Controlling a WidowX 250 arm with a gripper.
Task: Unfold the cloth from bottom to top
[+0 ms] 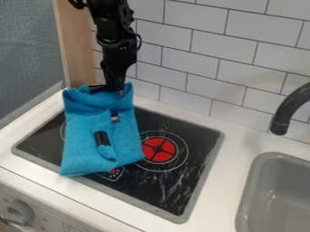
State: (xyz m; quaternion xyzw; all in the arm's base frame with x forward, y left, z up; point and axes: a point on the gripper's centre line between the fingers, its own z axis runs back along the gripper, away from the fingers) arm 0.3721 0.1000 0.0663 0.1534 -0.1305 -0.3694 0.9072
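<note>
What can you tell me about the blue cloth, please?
The blue cloth looks soft and textured, with a narrow raised fold running down its middle. A black patch and, above it, a small greyish one show there; I cannot tell whether they belong to it. It lies in a longish, uneven shape over the left part of the black cooktop, its upper end rumpled towards the tiled wall. The gripper is at that upper end; whether it grips is unclear.
</note>
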